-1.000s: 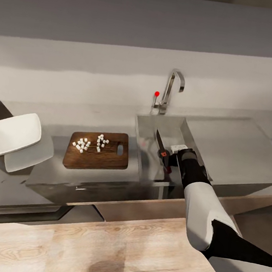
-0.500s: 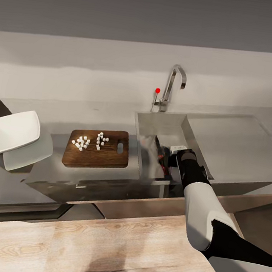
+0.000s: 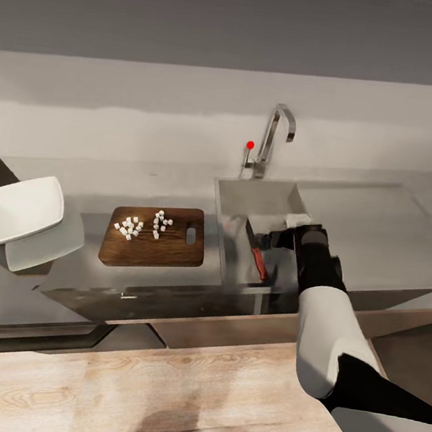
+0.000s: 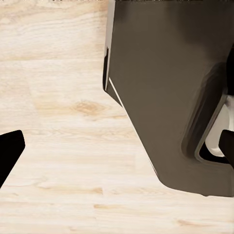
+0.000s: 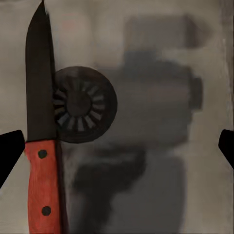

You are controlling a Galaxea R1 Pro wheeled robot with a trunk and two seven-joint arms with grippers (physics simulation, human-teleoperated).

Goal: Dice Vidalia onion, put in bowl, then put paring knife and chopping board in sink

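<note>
With the paring knife (image 5: 41, 146) lying flat on the sink (image 3: 245, 199) floor, blade edge overlapping the round drain (image 5: 85, 105), the right gripper (image 3: 282, 239) hangs above it spread wide and empty, fingertips well apart on either side in the right wrist view. Relative to the sink, left to right: bowl (image 3: 15, 210) far left on the countertop (image 3: 160, 277), chopping board (image 3: 153, 237) just left of the basin with diced onion (image 3: 143, 223) on it and none in the bowl, tap (image 3: 272, 138) behind, drainboard (image 3: 371, 229) to the right. Left gripper's state: can't tell; its wrist view shows pale wood floor (image 4: 58, 146) and a dark panel. My read: dice go to the bowl first, so lift the right arm straight up clear of the rim, then slide or tip the board steadily to avoid spilling cubes. Countertop is glossy and reflective; wall behind is plain grey.
</note>
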